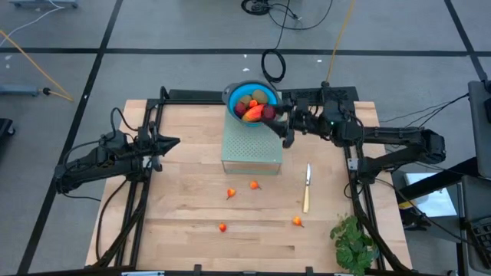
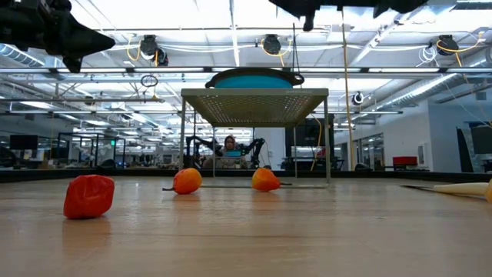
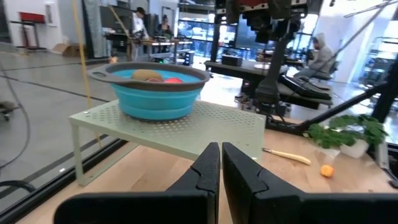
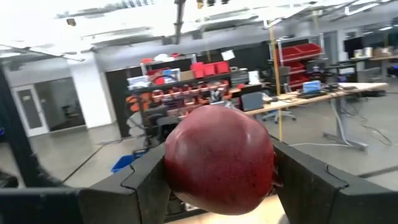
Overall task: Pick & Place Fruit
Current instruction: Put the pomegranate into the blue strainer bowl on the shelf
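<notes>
The right end effector (image 4: 219, 171) is gripping a round, glossy dark-red ball of fruit (image 4: 219, 160) at the rim of the blue collapsible bowl (image 1: 247, 98). It looks smooth and slippery, so squeezing across its widest middle seems safest. Left end effector (image 3: 220, 167), fingers together, is waiting left of the bowl.

- Bright, even overhead light falls on the wooden table (image 1: 192, 192); shadows under objects are soft and short.
- In the low view, ceiling lamps (image 2: 269, 44) glare and wash out the upper background.
- The dark-red fruit (image 4: 219, 158) fills the right wrist view, soft-focused; the room behind is blurred.
- Left wrist background windows look overexposed.
</notes>
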Tool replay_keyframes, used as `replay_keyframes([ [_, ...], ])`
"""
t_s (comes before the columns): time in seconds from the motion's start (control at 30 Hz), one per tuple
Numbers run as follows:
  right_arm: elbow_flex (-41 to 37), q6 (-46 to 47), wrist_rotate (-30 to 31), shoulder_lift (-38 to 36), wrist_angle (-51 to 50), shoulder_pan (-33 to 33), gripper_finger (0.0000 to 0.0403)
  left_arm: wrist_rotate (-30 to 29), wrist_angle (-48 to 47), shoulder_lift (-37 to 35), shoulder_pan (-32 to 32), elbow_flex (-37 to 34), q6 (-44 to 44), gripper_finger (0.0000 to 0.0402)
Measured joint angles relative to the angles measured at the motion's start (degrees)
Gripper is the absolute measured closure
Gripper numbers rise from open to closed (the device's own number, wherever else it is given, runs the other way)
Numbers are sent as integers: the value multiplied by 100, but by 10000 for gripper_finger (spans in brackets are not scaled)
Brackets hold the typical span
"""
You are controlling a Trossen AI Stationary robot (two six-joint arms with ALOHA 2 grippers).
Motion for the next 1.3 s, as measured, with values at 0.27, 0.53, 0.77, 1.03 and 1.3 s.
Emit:
replay_keyframes([
  [0.27, 301, 69, -170, 13, -738, -640, 171, -277, -2, -1, 0, 0, 1, 385],
  [0.53, 1482, -599, -399, 445, -2411, -1020, 169, -281, -9, -1, 2, 0, 1, 385],
  [0.77, 2269, -948, -654, 1083, -3217, -1280, 170, -284, -33, 0, 2, 0, 3, 385],
  [1.03, 3085, -1291, -776, 1807, -3942, -1447, 168, -282, -57, -1, 2, 0, 3, 385],
  [1.3, 3309, -1447, -808, 2382, -4285, -1513, 168, -283, -55, -1, 2, 0, 3, 385],
])
